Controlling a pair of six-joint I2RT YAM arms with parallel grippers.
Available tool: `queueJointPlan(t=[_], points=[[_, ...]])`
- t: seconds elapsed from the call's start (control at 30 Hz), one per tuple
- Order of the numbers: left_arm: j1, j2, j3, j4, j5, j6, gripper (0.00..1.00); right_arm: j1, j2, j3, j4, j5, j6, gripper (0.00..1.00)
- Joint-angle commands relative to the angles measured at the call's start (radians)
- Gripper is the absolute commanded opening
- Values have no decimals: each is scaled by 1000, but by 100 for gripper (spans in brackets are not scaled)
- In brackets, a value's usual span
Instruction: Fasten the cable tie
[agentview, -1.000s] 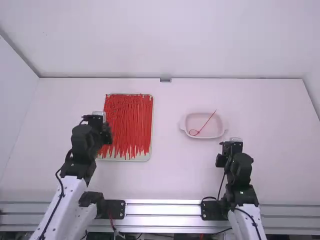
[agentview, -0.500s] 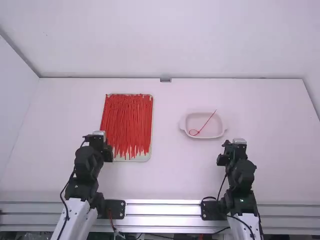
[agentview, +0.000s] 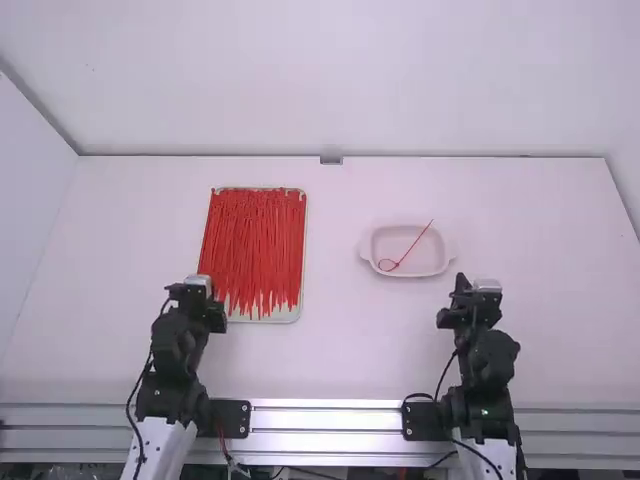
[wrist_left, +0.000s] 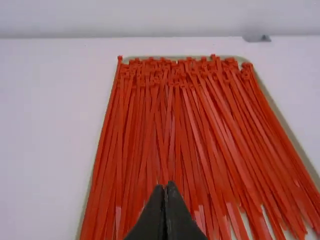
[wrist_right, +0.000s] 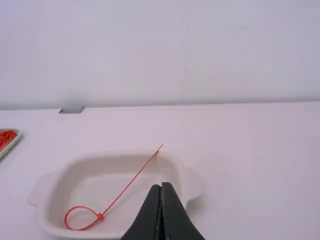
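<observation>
Dozens of loose red cable ties (agentview: 254, 250) (wrist_left: 185, 140) lie side by side on a flat tray (agentview: 301, 258) left of the table's middle. One looped, fastened red tie (agentview: 400, 254) (wrist_right: 107, 202) rests in a white dish (agentview: 438, 268) (wrist_right: 185, 187) to the right. My left gripper (agentview: 203, 300) (wrist_left: 165, 189) sits near the tray's front left corner, drawn back toward its base, shut and holding nothing. My right gripper (agentview: 468, 295) (wrist_right: 161, 189) sits just in front of the dish, also shut and holding nothing.
A white table (agentview: 520, 210) runs back to a white wall, with a small grey fitting (agentview: 331, 158) at the far edge. A metal rail (agentview: 320, 415) crosses the front between the arm bases.
The left arm has drawn back toward its base. The left gripper has left the tray's left edge and come nearer; the right has risen slightly.
</observation>
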Motion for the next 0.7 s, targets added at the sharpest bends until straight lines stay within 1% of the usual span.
queueJointPlan(t=[0.0,0.3,0.67], points=[[-2,-37,-10,-5,-2,1,0,3,-28,-11,-7,3,4,0],[-2,-150,-10,-5,-2,1,0,3,-28,-11,-7,3,4,0],[-2,-242,-10,-5,-2,1,0,3,-28,-11,-7,3,4,0]])
